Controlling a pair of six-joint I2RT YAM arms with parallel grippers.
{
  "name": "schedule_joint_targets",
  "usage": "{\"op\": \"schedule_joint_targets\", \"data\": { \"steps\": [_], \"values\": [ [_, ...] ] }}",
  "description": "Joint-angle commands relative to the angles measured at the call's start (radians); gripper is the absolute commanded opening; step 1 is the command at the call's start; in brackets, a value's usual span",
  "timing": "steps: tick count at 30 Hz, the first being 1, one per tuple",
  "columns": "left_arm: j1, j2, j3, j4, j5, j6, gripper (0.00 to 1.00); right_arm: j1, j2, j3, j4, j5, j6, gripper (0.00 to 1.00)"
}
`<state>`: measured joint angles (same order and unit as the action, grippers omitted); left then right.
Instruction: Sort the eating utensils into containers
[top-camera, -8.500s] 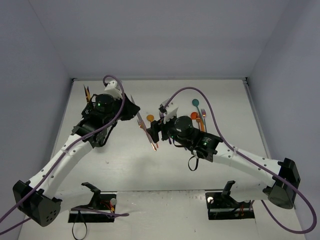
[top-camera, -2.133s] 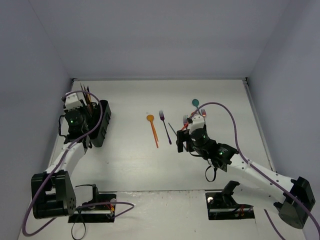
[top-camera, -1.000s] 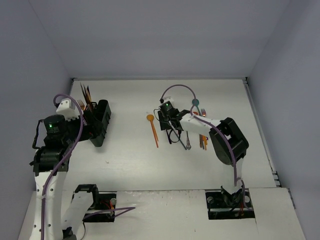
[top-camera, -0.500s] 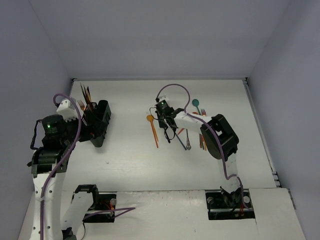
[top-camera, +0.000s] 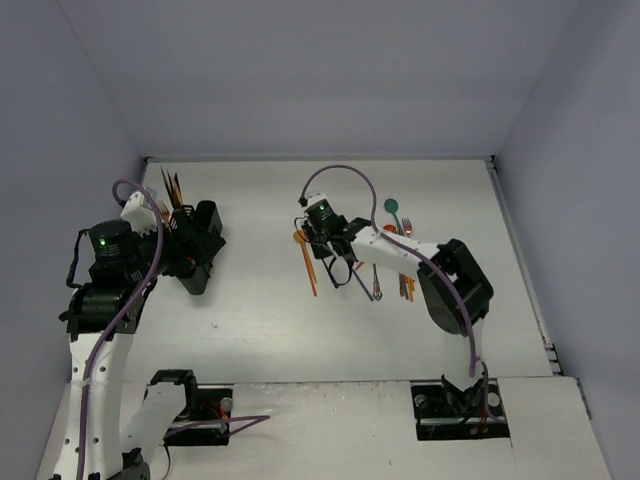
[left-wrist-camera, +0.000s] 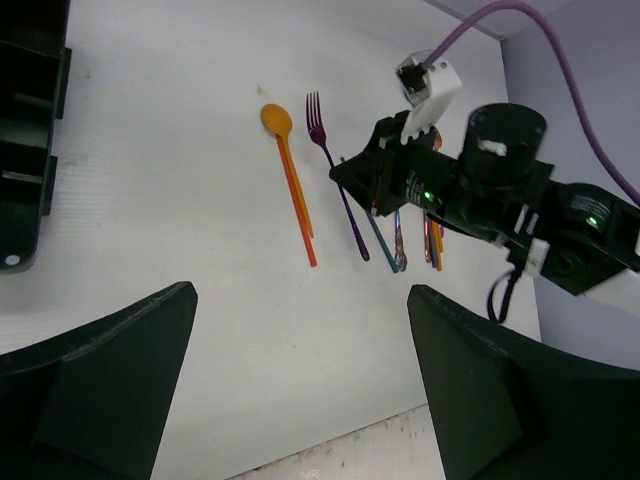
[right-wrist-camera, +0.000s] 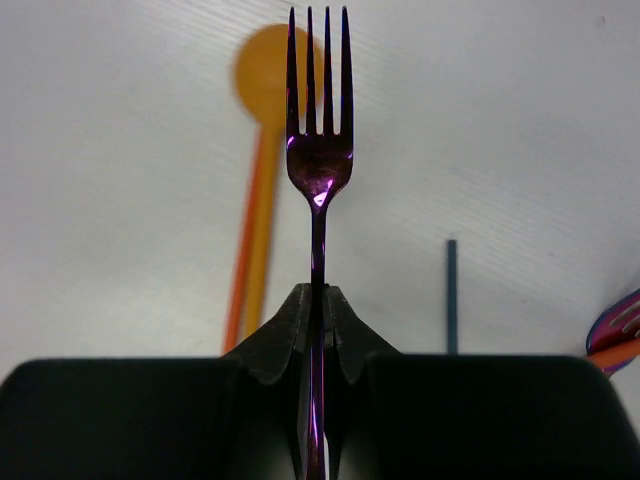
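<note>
My right gripper (right-wrist-camera: 318, 300) is shut on the handle of a purple fork (right-wrist-camera: 318, 170), whose tines point away from me. From above, that right gripper (top-camera: 326, 243) sits low at the table's middle, and the fork (left-wrist-camera: 335, 175) lies beside an orange spoon (top-camera: 305, 258). I cannot tell whether the fork is off the table. The black mesh caddy (top-camera: 200, 255) stands at the left with copper utensils (top-camera: 172, 188) upright in it. My left gripper (left-wrist-camera: 300, 400) hangs wide open and empty high over the table, next to the caddy (left-wrist-camera: 25, 120).
A teal knife (right-wrist-camera: 451, 295) and an iridescent spoon (left-wrist-camera: 398, 245) lie just right of the fork. A teal spoon (top-camera: 393, 207) and orange and copper utensils (top-camera: 406, 280) lie further right. The right arm's purple cable (top-camera: 340, 175) arches over the table.
The right gripper's jaws have closed on the purple fork's handle, and that gripper has moved down and across. The left arm has moved across and its gripper has opened.
</note>
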<state>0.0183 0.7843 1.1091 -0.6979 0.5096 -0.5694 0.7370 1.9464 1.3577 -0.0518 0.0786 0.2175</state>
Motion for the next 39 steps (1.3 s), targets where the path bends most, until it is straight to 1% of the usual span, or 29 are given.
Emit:
{"op": "schedule_joint_targets", "data": {
  "steps": [1,4,6,9,14,18,22,25,29,32,33,34,36,37,39],
  "values": [
    [-0.076,0.007,0.037,0.166,0.019,-0.054,0.84,0.132,-0.265,-0.013,0.04,-0.042,-0.076,0.0],
    [-0.152,0.019,0.025,0.229,-0.012,-0.06,0.84,0.184,-0.369,-0.039,0.087,-0.079,-0.07,0.0],
    [-0.182,0.024,0.012,0.259,-0.021,-0.066,0.84,0.219,-0.409,-0.051,0.108,-0.125,-0.067,0.0],
    [-0.217,0.032,-0.001,0.299,-0.052,-0.074,0.84,0.26,-0.467,-0.061,0.142,-0.149,-0.072,0.0],
    [-0.251,0.026,-0.039,0.388,-0.07,-0.109,0.84,0.305,-0.504,-0.054,0.159,-0.165,-0.08,0.0],
    [-0.285,0.029,-0.052,0.444,-0.104,-0.12,0.79,0.314,-0.516,-0.052,0.164,-0.177,-0.083,0.0],
    [-0.335,0.05,-0.061,0.45,-0.179,-0.101,0.69,0.317,-0.523,-0.054,0.171,-0.189,-0.083,0.0],
    [-0.381,0.06,-0.079,0.467,-0.242,-0.082,0.53,0.32,-0.532,-0.055,0.174,-0.192,-0.083,0.0],
    [-0.418,0.077,-0.083,0.477,-0.272,-0.068,0.35,0.32,-0.538,-0.056,0.178,-0.192,-0.085,0.0],
    [-0.437,0.078,-0.077,0.477,-0.303,-0.042,0.07,0.32,-0.54,-0.06,0.18,-0.189,-0.087,0.0],
    [-0.439,0.075,-0.077,0.476,-0.309,-0.038,0.02,0.32,-0.54,-0.061,0.181,-0.186,-0.087,0.01],
    [-0.439,0.069,-0.077,0.475,-0.317,-0.03,0.02,0.319,-0.539,-0.062,0.181,-0.183,-0.089,0.02],
    [-0.44,0.055,-0.078,0.474,-0.344,0.003,0.0,0.32,-0.537,-0.067,0.182,-0.175,-0.093,0.05],
    [-0.439,0.048,-0.079,0.473,-0.361,0.013,0.0,0.32,-0.538,-0.068,0.182,-0.171,-0.094,0.11],
    [-0.439,0.038,-0.075,0.461,-0.402,0.039,0.0,0.318,-0.54,-0.072,0.182,-0.158,-0.095,0.29]
  ]
}}
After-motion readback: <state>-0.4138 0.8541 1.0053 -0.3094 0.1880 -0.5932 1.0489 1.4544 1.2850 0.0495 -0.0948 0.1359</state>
